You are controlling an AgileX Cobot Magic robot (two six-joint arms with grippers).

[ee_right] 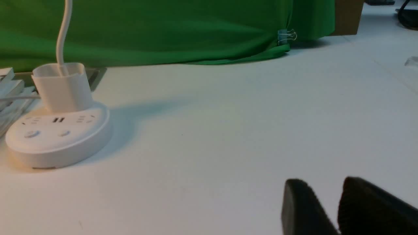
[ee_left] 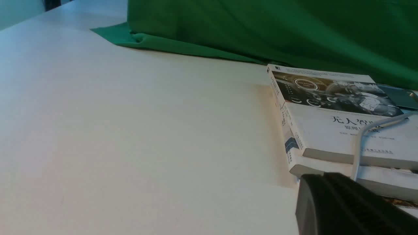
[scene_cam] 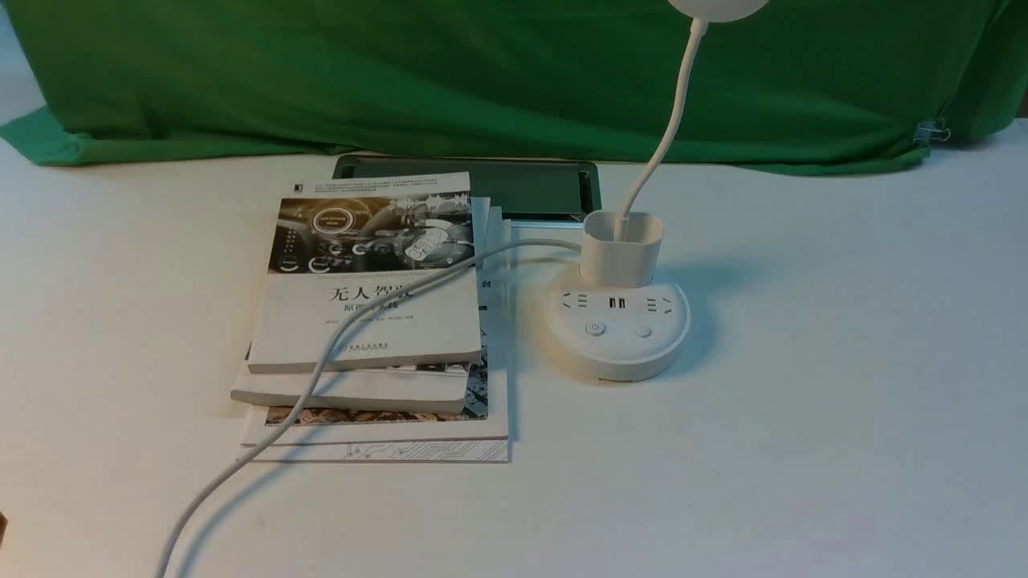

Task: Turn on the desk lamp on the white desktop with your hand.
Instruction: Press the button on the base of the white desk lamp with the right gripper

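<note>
The desk lamp (scene_cam: 617, 321) stands on the white desktop (scene_cam: 803, 417), right of the middle. Its round base carries sockets and two buttons (scene_cam: 594, 327), and a cup holder (scene_cam: 622, 245) stands on it. Its gooseneck (scene_cam: 671, 120) rises to the head (scene_cam: 717, 6), which is cut off at the top edge. Neither gripper shows in the front view. In the right wrist view my right gripper (ee_right: 323, 186) is empty, its tips a little apart, high over the desktop and well away from the lamp base (ee_right: 58, 137). In the left wrist view my left gripper (ee_left: 323, 176) is shut and empty beside the books (ee_left: 343, 130).
A stack of books (scene_cam: 369, 321) lies left of the lamp. The lamp's white cable (scene_cam: 321, 369) runs over the books toward the front edge. A dark flat panel (scene_cam: 514, 189) lies behind the books. Green cloth (scene_cam: 482, 72) with a binder clip (scene_cam: 932, 132) closes off the back.
</note>
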